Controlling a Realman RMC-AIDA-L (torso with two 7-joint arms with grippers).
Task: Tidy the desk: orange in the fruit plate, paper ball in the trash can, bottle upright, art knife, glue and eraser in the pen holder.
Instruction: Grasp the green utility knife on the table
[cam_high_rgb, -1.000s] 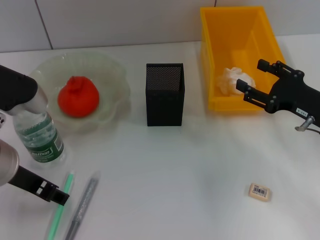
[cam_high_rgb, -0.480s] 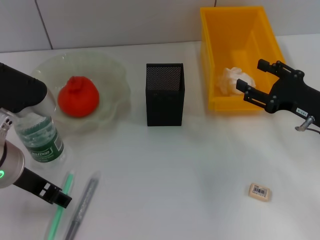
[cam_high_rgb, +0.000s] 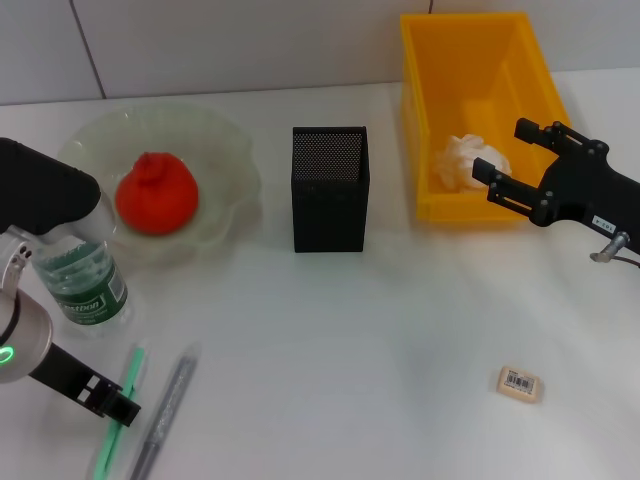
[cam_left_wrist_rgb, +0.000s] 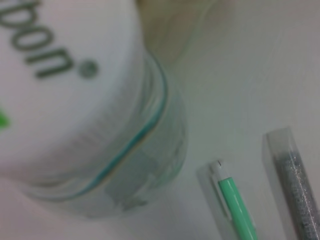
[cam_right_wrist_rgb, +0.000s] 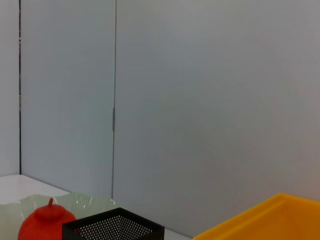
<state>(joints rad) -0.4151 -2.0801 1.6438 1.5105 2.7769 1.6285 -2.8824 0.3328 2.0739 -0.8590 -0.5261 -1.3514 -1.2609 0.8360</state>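
With the bottle (cam_high_rgb: 82, 285) upright at lower left, we lower the left hand (cam_high_rgb: 45, 200), grip unseeable, over the green pen-shaped item; the right hand (cam_high_rgb: 515, 165) hangs spread over the bin (cam_high_rgb: 430, 120).

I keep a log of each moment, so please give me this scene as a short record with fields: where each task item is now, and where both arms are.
orange: in the fruit plate
paper ball: inside the yellow trash can
bottle: upright, beside the plate
pen holder: mid-desk, contents not visible
eraser: on the desk, front right
green pen-shaped item and grey one: on the desk, front left
left gripper: over the green pen-shaped item
right gripper: jaws open, at the can's front edge
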